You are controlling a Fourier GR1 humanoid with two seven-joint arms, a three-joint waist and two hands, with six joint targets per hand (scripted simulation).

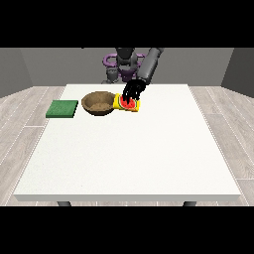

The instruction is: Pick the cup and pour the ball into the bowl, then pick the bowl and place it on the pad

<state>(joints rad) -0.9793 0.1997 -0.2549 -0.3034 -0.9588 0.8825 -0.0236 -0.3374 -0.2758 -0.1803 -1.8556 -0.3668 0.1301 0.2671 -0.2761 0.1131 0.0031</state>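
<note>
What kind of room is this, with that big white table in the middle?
Probably a bare test room set up for a robot to practise table chores. A white table stands on a wood-plank floor between plain grey walls, with only a bowl, a cup and a green pad on it.

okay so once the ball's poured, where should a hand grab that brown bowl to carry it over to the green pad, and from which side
Probably the rim of the brown bowl, from above: it sits upright and open, with low sloping walls, so the rim is the easiest edge to pinch. The side facing the green pad looks freest, since the yellow cup and the hand crowd the other.
</note>
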